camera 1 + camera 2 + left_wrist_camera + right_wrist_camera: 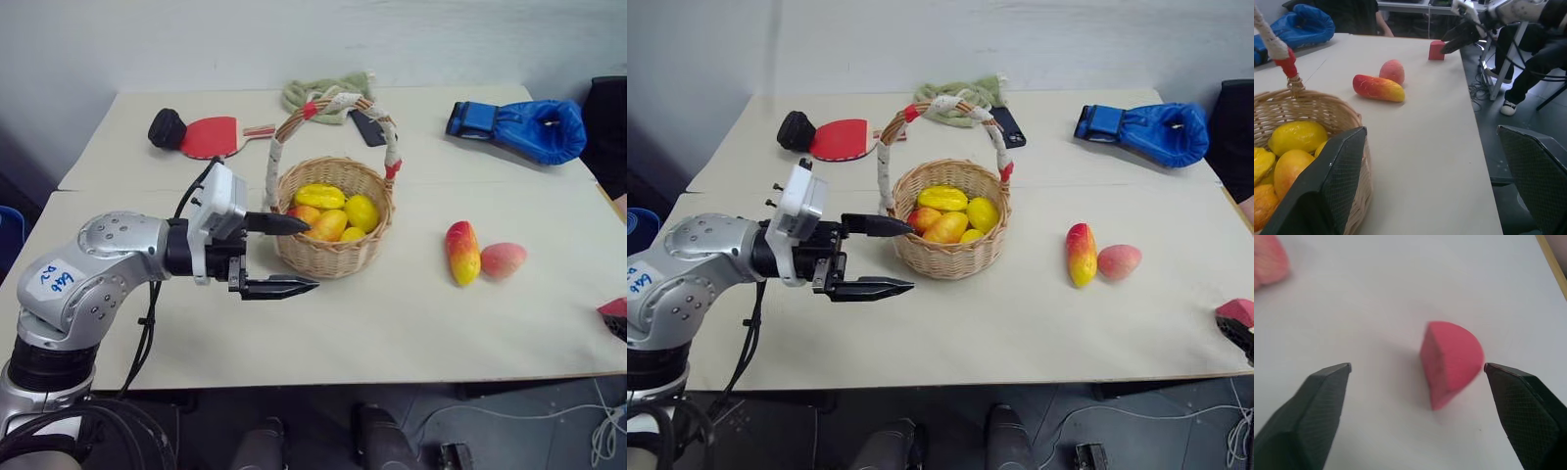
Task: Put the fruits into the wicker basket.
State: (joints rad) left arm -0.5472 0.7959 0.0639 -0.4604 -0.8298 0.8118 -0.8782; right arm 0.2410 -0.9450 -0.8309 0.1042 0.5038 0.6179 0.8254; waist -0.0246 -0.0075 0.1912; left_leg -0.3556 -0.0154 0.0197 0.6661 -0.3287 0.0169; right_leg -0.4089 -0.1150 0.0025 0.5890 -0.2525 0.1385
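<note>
The wicker basket (333, 230) sits mid-desk, holding yellow and orange fruits (333, 212). Mango (462, 252) and peach (504, 259) lie toward the desk's right edge. Left pincer (292, 255) gapes beside the basket; right pincer (1415, 377) spread apart (pink block (1449, 362) between, untouched).

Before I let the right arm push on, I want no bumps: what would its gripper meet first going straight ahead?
The pink block, standing on the table just ahead between the open fingers of the right gripper. Depth is uncertain; the fingers might pass either side.
</note>
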